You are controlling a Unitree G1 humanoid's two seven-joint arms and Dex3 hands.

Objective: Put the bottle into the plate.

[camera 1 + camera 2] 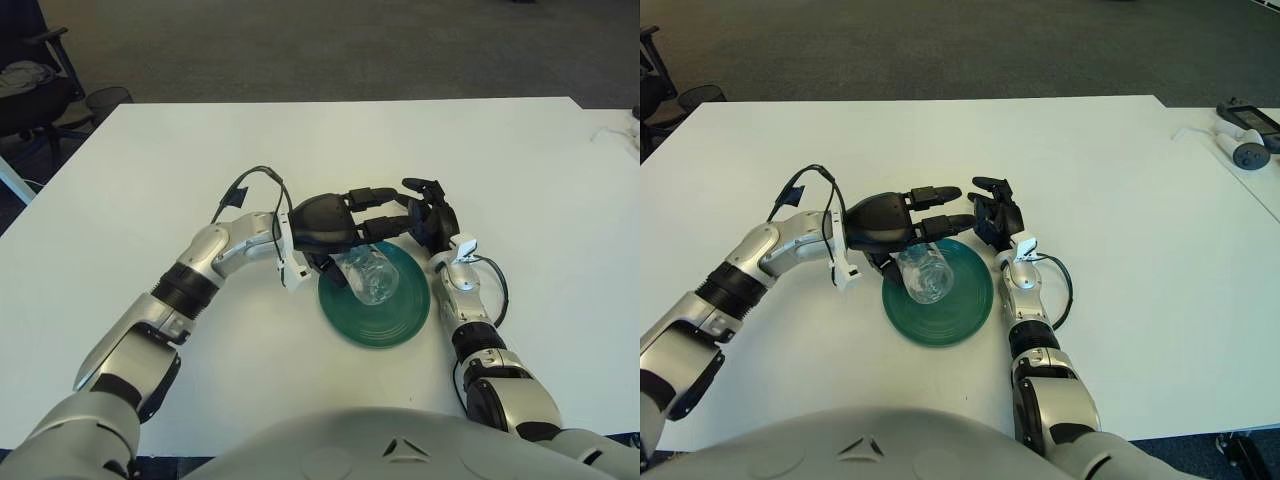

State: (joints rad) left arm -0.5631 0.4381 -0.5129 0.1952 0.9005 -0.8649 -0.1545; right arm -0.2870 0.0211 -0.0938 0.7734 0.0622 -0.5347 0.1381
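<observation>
one white table [150, 170] carries everything, and the green plate [395, 320] is the landmark. one plate, one clear bottle [368, 277], two hands, and a few small devices [1245, 135] far off toward the table's right edge from the plate.

the left hand [335, 222] hangs over the plate's far left rim, its fingers stretched to the right above the bottle and a thumb apparently tucked under it; it seems to have hold of the bottle, loosely. the bottle sits over the plate's left half, tilted; whether it touches the dish i cannot tell.

the right hand [428, 215] shows just beyond the plate's far right rim, fingers partly curled around nothing, close to the left fingertips.

risks: a round bottle released on its side could roll off the shallow plate; the two hands are near enough to collide; a withdrawing thumb might drag the bottle out.
</observation>
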